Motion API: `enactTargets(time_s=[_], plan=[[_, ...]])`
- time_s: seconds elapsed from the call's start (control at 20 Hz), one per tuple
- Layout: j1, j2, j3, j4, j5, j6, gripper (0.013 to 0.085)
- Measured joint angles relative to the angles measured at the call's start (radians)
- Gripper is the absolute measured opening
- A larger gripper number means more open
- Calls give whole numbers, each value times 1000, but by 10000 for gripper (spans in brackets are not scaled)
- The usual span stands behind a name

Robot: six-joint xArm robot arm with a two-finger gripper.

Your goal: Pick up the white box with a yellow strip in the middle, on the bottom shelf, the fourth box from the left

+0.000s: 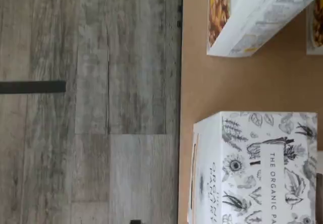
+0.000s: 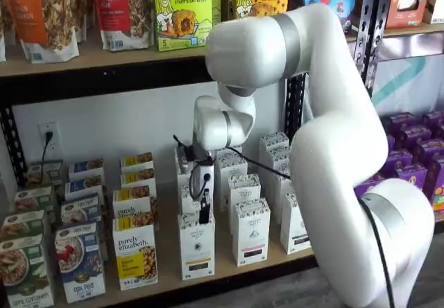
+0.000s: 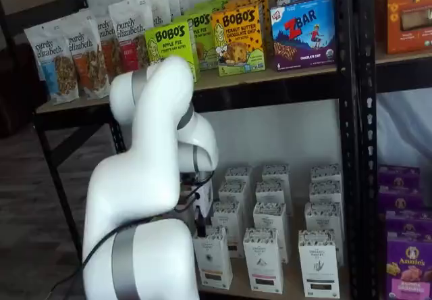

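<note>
My pincer [image 2: 205, 214] hangs in front of the bottom shelf [image 2: 166, 259], its black fingers pointing down just above the front box of a row of white botanical-print boxes [image 2: 196, 247]; I see them side-on with no plain gap, so I cannot tell whether they are parted or closed, and nothing shows between them. The white box with a yellow strip in the middle [image 2: 137, 258] stands at the shelf's front edge, just below my fingers, heading that white row of like boxes running back. In the wrist view a white box printed with black leaves and flowers [image 1: 255, 168] sits on the brown shelf board [image 1: 237, 82], close to the board's edge over the grey wood floor [image 1: 91, 103], with a corner of a box showing granola [image 1: 252, 17] near it.
</note>
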Motion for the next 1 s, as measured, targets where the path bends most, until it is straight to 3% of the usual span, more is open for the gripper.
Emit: enactTargets(time_s=[0.25,0.65,1.0], plan=[[1,59,-56,-10,4,9,850],[-16,142,-144,14,-13,-28,850],[-23,195,-216,-14,25,-9,850]])
